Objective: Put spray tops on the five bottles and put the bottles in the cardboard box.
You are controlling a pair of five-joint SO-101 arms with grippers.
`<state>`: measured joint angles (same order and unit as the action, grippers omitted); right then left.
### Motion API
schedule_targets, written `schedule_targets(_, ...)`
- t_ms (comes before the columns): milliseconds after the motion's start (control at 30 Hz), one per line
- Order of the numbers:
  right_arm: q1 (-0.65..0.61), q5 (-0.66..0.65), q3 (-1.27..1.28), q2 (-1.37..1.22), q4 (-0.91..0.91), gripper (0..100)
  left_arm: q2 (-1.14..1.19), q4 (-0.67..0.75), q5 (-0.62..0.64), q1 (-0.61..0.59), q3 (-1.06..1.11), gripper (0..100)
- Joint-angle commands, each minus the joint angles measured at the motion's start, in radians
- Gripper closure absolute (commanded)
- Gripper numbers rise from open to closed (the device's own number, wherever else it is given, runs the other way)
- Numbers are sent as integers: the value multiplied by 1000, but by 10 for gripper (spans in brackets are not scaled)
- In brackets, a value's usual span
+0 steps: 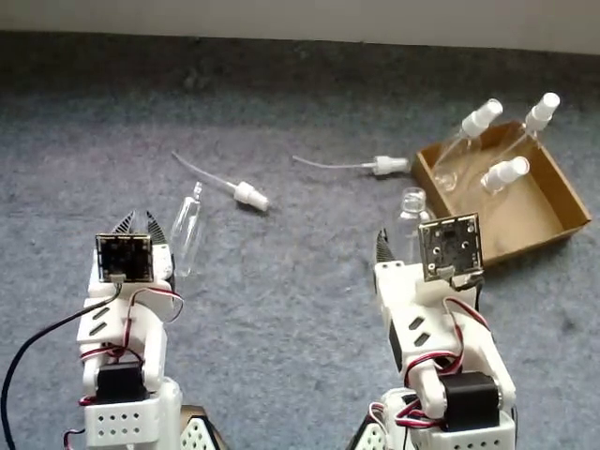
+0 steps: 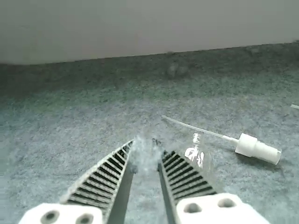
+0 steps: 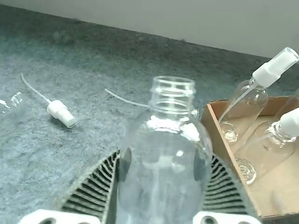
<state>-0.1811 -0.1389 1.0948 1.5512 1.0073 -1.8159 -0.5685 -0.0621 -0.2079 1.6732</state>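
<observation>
The right jaws grasp an upright open bottle (image 3: 161, 154) just beside the box (image 1: 544, 237), in which three capped bottles (image 1: 502, 175) rest. The left jaws are clenched on nothing, beside a lying bottle (image 1: 187, 230). Two spray tops (image 1: 251, 195) lie on the surface (image 1: 309, 309).

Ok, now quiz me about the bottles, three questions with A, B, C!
1. Where are the two loose spray tops? A on a plate; B on the carpet; C in a bag.
2. How many bottles are in the cardboard box? A one; B three; C five.
3. The bottle in the right pincer is: A lying flat; B capped; C upright, no top.
Answers: 1 B, both lie on the grey carpet. 2 B, three capped ones lean inside. 3 C, its neck stands bare.
</observation>
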Motion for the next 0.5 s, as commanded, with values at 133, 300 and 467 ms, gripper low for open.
schedule_targets(133, 15, 12, 127, 15, -150, 858, 5, -160, -222, 134, -61, 989)
schedule_targets(300, 13, 18, 176, 16, -176, 858, 8, -233, -425, 171, -147, 988)
schedule_targets(467, 13, 84, 176, 16, -176, 858, 8, -313, -603, 173, -219, 924)
